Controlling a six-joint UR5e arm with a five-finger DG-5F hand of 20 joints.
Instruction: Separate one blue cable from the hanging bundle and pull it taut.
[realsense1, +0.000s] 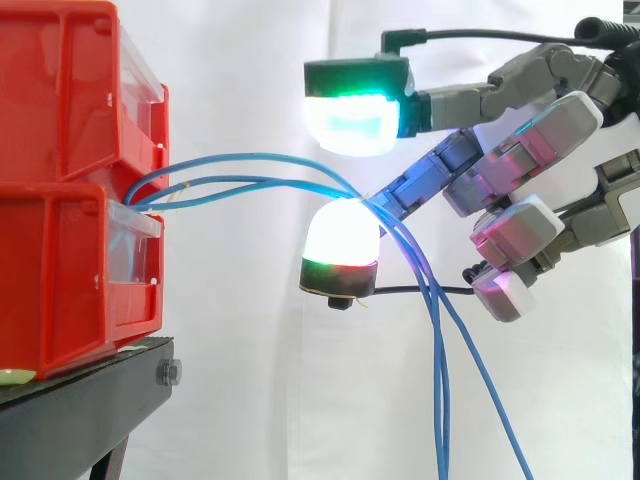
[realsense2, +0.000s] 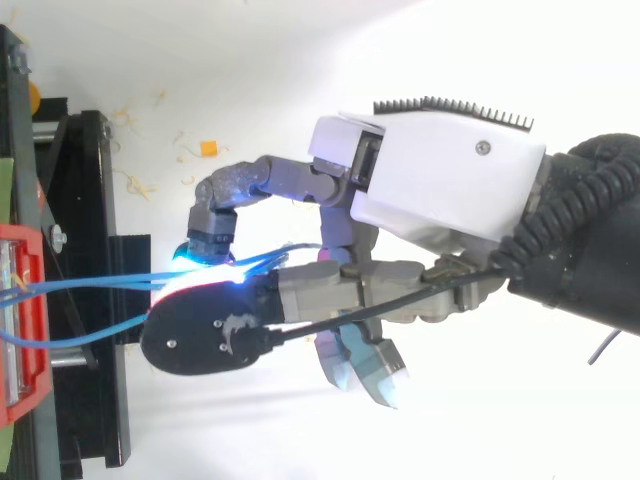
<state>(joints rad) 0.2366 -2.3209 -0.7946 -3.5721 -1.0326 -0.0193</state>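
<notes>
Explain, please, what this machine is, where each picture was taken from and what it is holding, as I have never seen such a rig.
This is a robot arm ending in a mechanical hand; the glowing fingertips are its own pads. One picture looks level from the side, the other down from above. On the left, red bins are stacked on a black stand. From the bins, blue cables run out, drape over one finger and hang down. Nothing is pinched: the green pad above clears them.
</notes>
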